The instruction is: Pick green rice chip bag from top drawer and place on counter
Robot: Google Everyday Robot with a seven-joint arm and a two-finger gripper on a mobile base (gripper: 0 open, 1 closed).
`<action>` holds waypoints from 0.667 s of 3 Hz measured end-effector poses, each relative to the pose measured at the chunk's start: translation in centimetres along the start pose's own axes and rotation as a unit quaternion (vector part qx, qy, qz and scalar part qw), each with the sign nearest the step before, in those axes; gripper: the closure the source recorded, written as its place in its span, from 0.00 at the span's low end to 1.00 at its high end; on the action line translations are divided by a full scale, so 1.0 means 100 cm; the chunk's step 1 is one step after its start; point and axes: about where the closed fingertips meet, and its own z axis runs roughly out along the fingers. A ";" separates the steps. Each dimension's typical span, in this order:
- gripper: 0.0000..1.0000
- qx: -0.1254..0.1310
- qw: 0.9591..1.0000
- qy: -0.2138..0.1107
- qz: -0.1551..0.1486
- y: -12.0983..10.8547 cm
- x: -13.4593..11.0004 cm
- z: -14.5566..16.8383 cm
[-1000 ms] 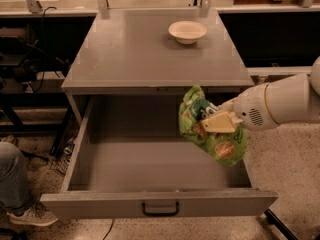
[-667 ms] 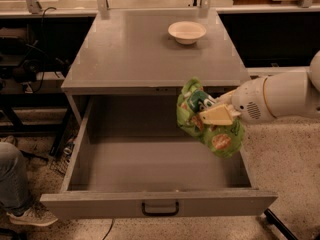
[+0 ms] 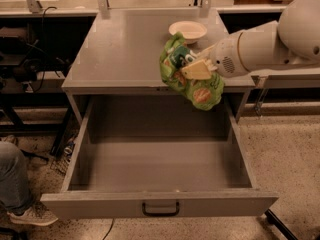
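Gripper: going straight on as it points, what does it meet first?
The gripper, shut on the green rice chip bag, points toward the picture's left over the counter; that way looks free, height unclear.

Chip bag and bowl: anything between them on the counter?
Nothing. Camera view: only bare counter between bowl and chip bag; gripper grips it over the counter's front edge.

No readable text, white lettering on the dark green logo (image 3: 178, 58) of the green rice chip bag (image 3: 201, 90) cannot be made out, gripper (image 3: 193, 68) over the table (image 3: 125, 49) front edge above the open top drawer (image 3: 100, 204), fingers (image 3: 199, 71) clamped on the bag
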 end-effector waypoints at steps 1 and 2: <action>1.00 0.012 1.000 -0.004 -0.015 -0.027 -0.031 0.037; 1.00 0.015 1.000 0.005 -0.006 -0.053 -0.052 0.095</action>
